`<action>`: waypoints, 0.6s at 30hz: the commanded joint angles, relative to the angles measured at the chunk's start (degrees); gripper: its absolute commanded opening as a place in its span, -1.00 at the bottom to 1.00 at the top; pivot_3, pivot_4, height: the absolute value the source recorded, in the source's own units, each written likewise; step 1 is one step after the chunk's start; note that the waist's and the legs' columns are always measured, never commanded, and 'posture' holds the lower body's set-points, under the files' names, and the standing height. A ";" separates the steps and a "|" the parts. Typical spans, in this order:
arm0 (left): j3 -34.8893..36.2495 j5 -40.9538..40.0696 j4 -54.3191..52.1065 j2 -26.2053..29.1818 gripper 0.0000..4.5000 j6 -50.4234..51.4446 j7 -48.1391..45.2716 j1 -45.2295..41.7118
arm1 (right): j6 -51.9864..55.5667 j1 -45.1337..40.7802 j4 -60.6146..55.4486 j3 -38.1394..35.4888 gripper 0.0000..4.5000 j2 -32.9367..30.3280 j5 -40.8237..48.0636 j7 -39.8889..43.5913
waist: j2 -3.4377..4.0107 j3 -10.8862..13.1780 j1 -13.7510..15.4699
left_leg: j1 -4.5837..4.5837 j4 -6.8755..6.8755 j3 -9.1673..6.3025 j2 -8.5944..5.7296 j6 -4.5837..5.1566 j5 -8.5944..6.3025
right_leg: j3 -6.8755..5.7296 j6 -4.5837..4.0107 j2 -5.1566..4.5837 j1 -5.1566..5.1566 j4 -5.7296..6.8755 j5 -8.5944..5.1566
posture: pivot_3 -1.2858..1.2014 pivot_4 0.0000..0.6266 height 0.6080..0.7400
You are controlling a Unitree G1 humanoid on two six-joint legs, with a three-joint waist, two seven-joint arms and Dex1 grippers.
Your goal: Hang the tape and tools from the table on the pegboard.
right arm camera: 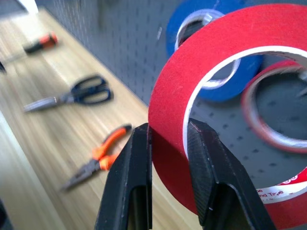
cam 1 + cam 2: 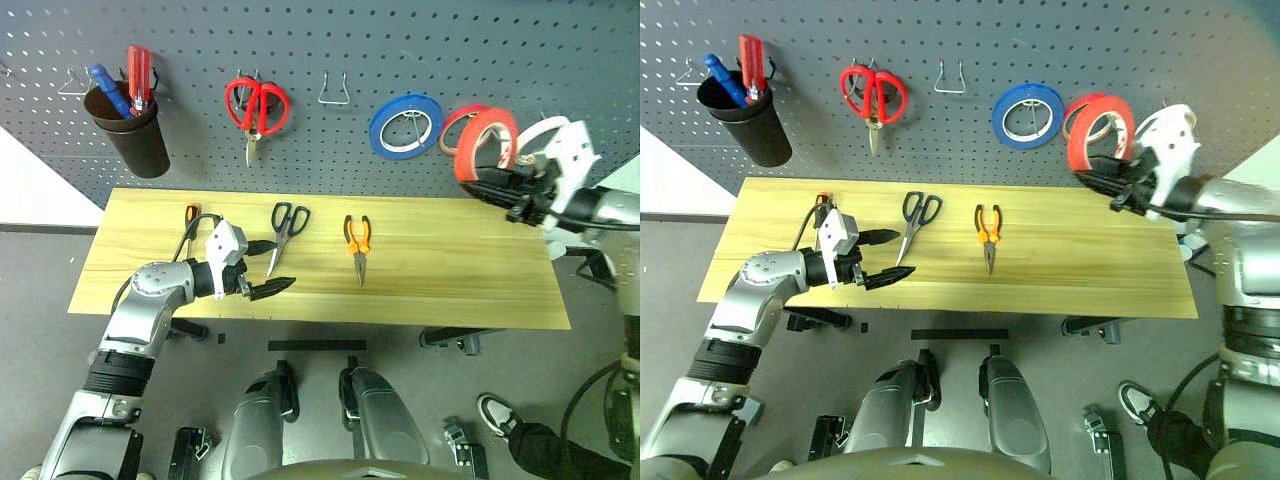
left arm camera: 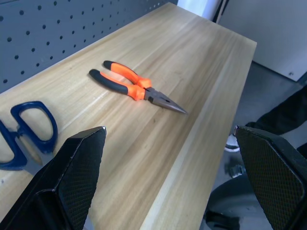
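My right gripper [image 1: 168,130] is shut on the rim of the orange-red tape [image 1: 230,43]. It holds the roll upright in front of the pegboard [image 2: 400,50], at the right, overlapping a thinner red-rimmed roll [image 2: 452,128]. The dark-handled scissors [image 2: 286,228], the orange-and-black pliers [image 2: 358,245] and the small screwdriver [image 2: 190,214] lie on the wooden table [image 2: 460,280]. My left gripper [image 2: 282,264] stands open just above the table's front left part, close to the scissors' blade tips, with nothing between its fingers.
On the pegboard hang a blue roll [image 2: 405,125], red-handled scissors [image 2: 258,108] and a black cup [image 2: 135,135] with blue and red screwdrivers. A bare wire hook [image 2: 333,90] sits between scissors and blue roll. A person's shoe [image 2: 495,412] shows below the table's right end.
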 commanded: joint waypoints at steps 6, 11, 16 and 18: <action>0.91 0.14 -2.13 0.02 1.00 -1.06 1.12 1.31 | -11.52 -11.67 15.94 6.42 -0.70 5.21 -9.98 -3.89 | 0.00 0.00 0.23 | -0.01 0.31 -0.02 0.04 0.02 0.00 | -0.04 0.01 0.00 0.09 0.13 0.04 | -0.01 -0.16 1.00; 1.64 0.02 -3.64 0.56 1.00 -0.90 2.15 2.76 | -14.53 -13.10 21.61 9.04 -0.54 7.13 -14.26 -4.98 | -0.01 -0.01 0.21 | -0.01 0.42 -0.02 0.04 0.07 -0.03 | -0.06 0.06 -0.02 0.17 0.14 0.09 | 0.01 -0.19 1.00; 2.21 -0.16 -4.86 1.07 1.00 -0.62 2.66 3.97 | -16.61 -14.97 26.33 9.50 0.19 7.57 -17.31 -7.27 | 0.00 -0.03 0.29 | 0.02 0.44 -0.03 0.05 0.11 0.00 | -0.09 0.04 -0.02 0.20 0.17 0.15 | 0.01 -0.21 1.00; 2.31 -0.20 -5.14 1.19 1.00 -0.61 2.85 4.35 | -18.04 -15.43 27.45 8.85 0.49 7.55 -17.79 -8.26 | 0.00 -0.03 0.29 | 0.02 0.45 -0.03 0.05 0.11 0.01 | -0.09 0.06 -0.02 0.20 0.17 0.16 | 0.01 -0.21 1.00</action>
